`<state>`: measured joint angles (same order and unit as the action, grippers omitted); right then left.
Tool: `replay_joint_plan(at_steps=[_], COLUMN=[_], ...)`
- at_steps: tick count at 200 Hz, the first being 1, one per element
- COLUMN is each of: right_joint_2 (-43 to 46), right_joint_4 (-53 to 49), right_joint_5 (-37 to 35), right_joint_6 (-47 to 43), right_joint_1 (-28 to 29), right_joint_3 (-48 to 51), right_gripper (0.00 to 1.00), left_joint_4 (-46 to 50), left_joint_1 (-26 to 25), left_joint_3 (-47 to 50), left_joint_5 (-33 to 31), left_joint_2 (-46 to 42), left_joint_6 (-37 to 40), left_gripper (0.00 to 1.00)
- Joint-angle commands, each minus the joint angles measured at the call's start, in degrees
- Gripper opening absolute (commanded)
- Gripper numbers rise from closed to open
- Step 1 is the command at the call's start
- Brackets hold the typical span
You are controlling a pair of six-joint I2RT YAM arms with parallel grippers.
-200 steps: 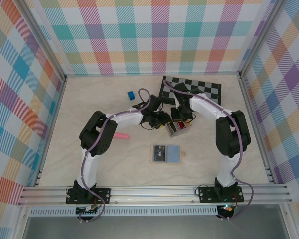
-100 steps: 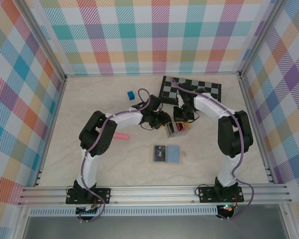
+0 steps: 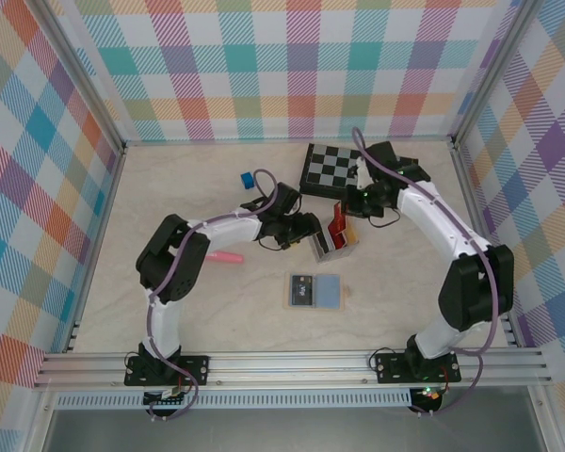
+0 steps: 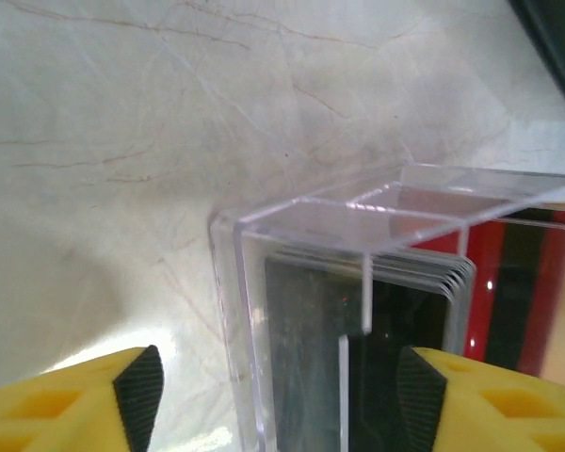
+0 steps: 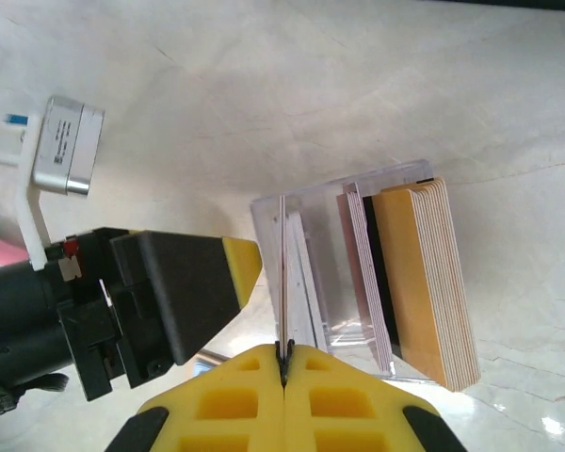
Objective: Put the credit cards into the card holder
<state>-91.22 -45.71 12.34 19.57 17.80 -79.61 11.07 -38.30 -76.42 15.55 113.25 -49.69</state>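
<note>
Your right pincer [image 5: 284, 363] pinches a card [image 5: 282, 273]; your left pincer [image 4: 278, 386] is open at the clear case [image 4: 311, 235]. The card holder [image 3: 316, 290] lies toward the near edge of the table [image 3: 122, 301].

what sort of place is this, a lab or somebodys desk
Probably a robot test cell rather than a desk: a left arm and right arm bolted to an aluminium rail, checked panels walling in a small table, and props like a chessboard.
</note>
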Motion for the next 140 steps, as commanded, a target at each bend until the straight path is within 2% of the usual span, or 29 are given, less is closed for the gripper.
replay_joint_plan(at_steps=[1,11,36,57,82,119,140], right_joint_2=[2.8,4.1,5.3,5.9,6.0,5.9,5.0], right_joint_4=[3.8,5.7,7.9,10.9,14.3,17.7,18.9], right_joint_5=[9.2,13.3,19.2,24.3,29.1,33.6,37.4], right_joint_6=[2.5,2.9,3.9,5.2,7.4,9.7,10.4], right_joint_1=[-1.9,-2.7,-3.6,-3.7,-4.2,-5.7,-6.5], right_joint_3=[2.3,3.2,3.4,3.6,3.7,4.6,4.6], right_gripper=[0.04,0.04,0.04,0.04,0.04,0.04,0.04], left_joint_4=[-0.2,-3.5,-19.5,-30.5,-34.6,-40.7,-43.2], left_joint_1=[0.6,1.2,3.7,5.8,6.3,6.3,6.3], left_joint_3=[1.8,3.8,10.6,11.8,9.9,9.9,10.1], left_joint_5=[-2.4,-0.2,8.4,16.5,23.1,27.5,28.6], left_joint_2=[-7.7,-10.1,-15.7,-16.1,-14.7,-13.8,-13.2], left_joint_6=[1.4,0.4,-4.8,-9.3,-10.1,-12.6,-13.9], left_gripper=[0.75,0.78,0.88,0.89,0.90,0.85,0.73])
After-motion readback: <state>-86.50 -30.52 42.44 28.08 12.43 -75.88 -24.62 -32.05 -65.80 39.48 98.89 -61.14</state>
